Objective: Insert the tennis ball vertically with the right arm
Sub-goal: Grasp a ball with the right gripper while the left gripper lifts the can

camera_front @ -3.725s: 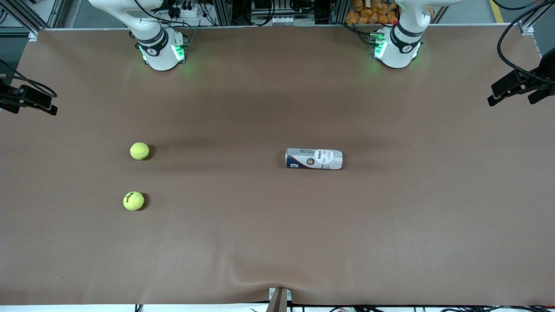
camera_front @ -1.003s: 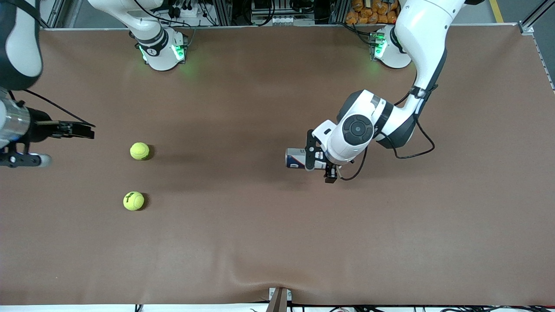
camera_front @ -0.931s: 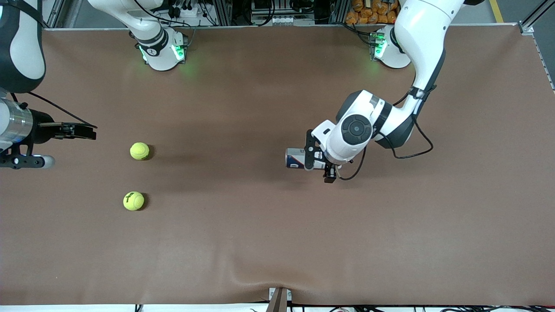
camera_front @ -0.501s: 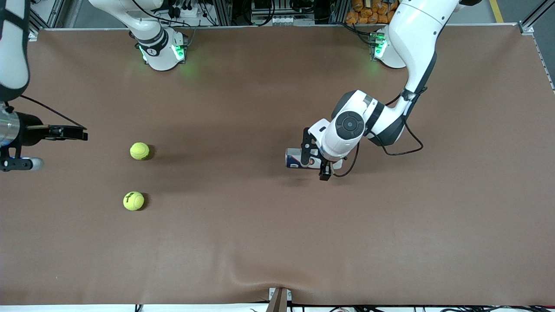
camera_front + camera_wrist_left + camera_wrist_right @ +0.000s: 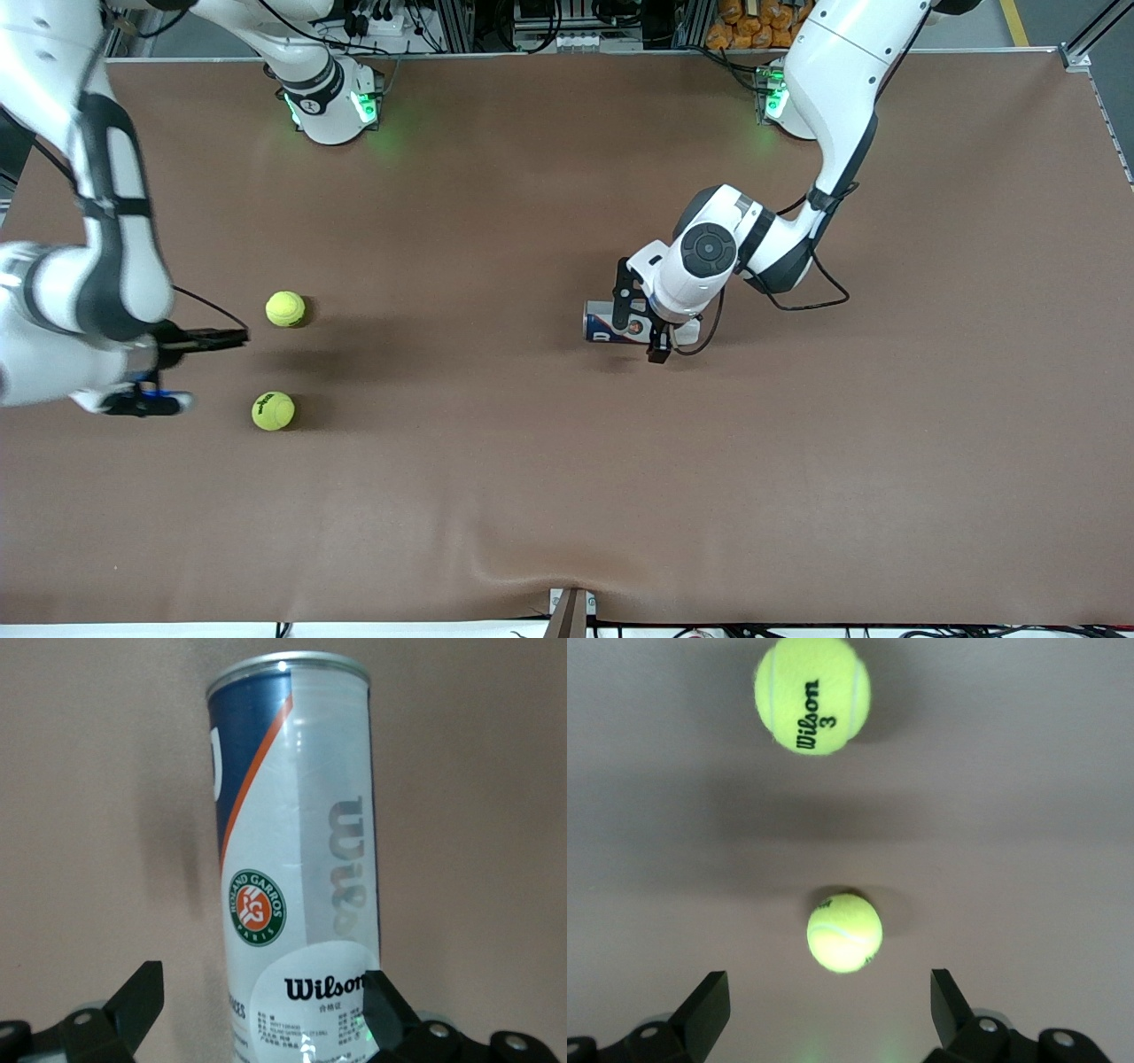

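Two tennis balls sit on the brown bench (image 5: 567,487) toward the right arm's end. One ball (image 5: 285,309) is farther from the front camera, the other ball (image 5: 273,411), with black Wilson lettering on it, is nearer; they're apart, not touching. On the front view's clock face both are out around 9 o'clock from the middle of the bench

The can (image 5: 605,324) is lying on its side about mid-bench, a bit toward the left arm's end, roughly 3 o'clock from the balls in the front view and well apart from them. It's a white and blue Wilson can with an orange stripe and a round Roland Garros badge, metal rim at one end

The right claw (image 5: 190,370) is well above the bench just beside the two balls, on the side toward the right arm's end of the bench. Fingers spread wide with nothing between them. In the right wrist view both balls (image 5: 844,933) (image 5: 812,695) show ahead of the open fingers (image 5: 704,1005), untouched

The left claw (image 5: 642,321) hangs right over the can, jaws wide apart and straddling its body, one finger on each side. In the left wrist view the can (image 5: 297,859) runs out between the fingers (image 5: 385,1005); can't tell whether they actually touch it
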Motion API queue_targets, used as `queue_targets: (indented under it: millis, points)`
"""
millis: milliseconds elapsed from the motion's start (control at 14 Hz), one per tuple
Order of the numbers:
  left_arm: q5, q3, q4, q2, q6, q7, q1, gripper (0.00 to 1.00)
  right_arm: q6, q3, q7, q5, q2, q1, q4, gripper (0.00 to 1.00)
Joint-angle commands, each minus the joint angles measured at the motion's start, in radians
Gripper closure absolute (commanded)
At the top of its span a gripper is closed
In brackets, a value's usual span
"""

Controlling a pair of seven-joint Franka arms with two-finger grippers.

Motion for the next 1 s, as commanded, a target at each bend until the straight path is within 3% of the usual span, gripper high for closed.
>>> queue_targets:
  millis: [0, 287, 501, 716, 788, 860, 931]
  points:
    - [0.040, 0.015, -0.018, 0.009, 0.032, -0.026, -0.023, 0.00, 0.052, -0.002, 0.002, 0.007, -0.031, 0.001, -0.087, 0.00]
    - [0.126, 0.011, -0.032, 0.012, 0.032, -0.084, -0.021, 0.00, 0.064, -0.002, 0.083, 0.007, -0.034, 0.050, -0.168, 0.00]
    - [0.128, 0.013, -0.035, 0.012, 0.032, -0.088, -0.023, 0.00, 0.171, -0.002, 0.074, 0.006, -0.054, 0.049, -0.286, 0.00]
    - [0.132, 0.013, -0.035, 0.015, 0.032, -0.088, -0.023, 0.00, 0.212, -0.002, 0.070, 0.001, -0.059, 0.041, -0.313, 0.00]
    - [0.167, 0.013, -0.035, 0.014, 0.032, -0.088, -0.023, 0.03, 0.212, -0.002, 0.068, 0.001, -0.057, 0.038, -0.313, 0.00]
    - [0.187, 0.011, -0.034, 0.009, 0.032, -0.089, -0.020, 0.19, 0.210, -0.002, 0.068, 0.001, -0.057, 0.033, -0.317, 0.00]
    - [0.189, 0.010, -0.031, 0.005, 0.032, -0.086, -0.013, 0.29, 0.212, -0.002, 0.067, 0.001, -0.057, 0.026, -0.334, 0.00]
